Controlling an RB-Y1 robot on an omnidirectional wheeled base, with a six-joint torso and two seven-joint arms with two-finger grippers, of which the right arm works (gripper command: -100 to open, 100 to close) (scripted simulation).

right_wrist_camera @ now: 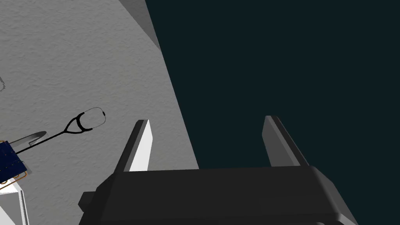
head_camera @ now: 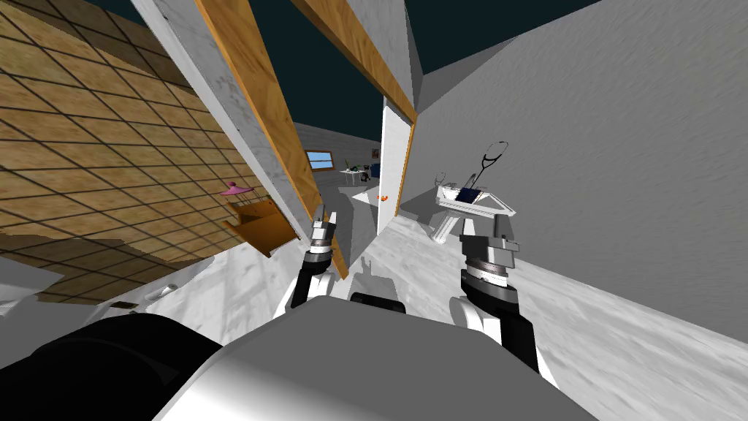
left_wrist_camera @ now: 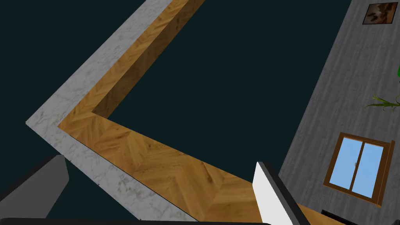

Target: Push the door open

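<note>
White flat door (head_camera: 391, 164): ajar within wooden door frame (head_camera: 252, 102). Left gripper (head_camera: 326, 216): beside frame, fingers spread wide, empty. Right gripper (right_wrist_camera: 207, 119): fingers wide apart, empty.

- A black stethoscope (right_wrist_camera: 73, 127) and a dark blue pad (right_wrist_camera: 9, 164) sit on a white stand (head_camera: 475, 206), just ahead of the right gripper (right_wrist_camera: 207, 121).
- An orange wooden box (head_camera: 263, 226) with a pink dish (head_camera: 235, 190) above it is left of the left gripper (head_camera: 323, 215).
- Far beyond the left gripper, a grey wall carries a wood-framed window (left_wrist_camera: 359, 170) and a framed picture (left_wrist_camera: 383, 13).
</note>
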